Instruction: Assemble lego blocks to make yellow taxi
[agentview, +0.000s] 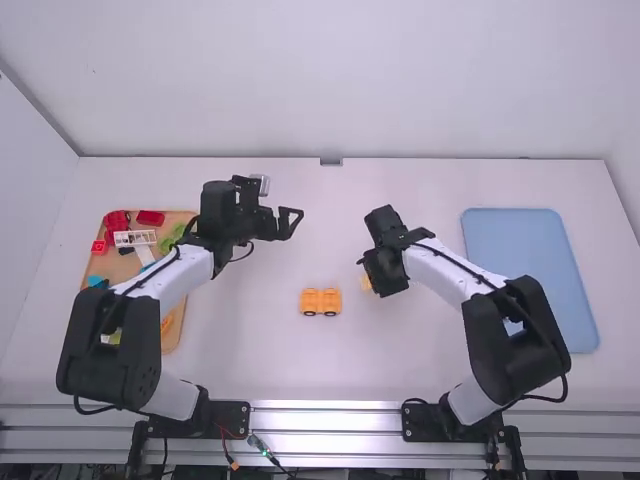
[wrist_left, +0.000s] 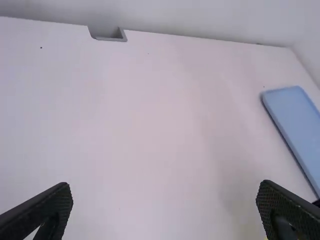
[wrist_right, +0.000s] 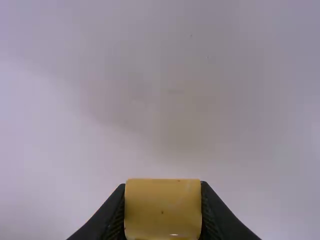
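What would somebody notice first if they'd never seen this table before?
Probably the two big robot arms: the left arm and right arm over the white table. Next, the little orange-yellow piece with black wheels between them, and the yellow block in the right end effector. Colourful blocks brighten the tan tray at far left.

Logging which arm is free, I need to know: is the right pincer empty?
No, the right pincer has a yellow block clamped between its two fingers.
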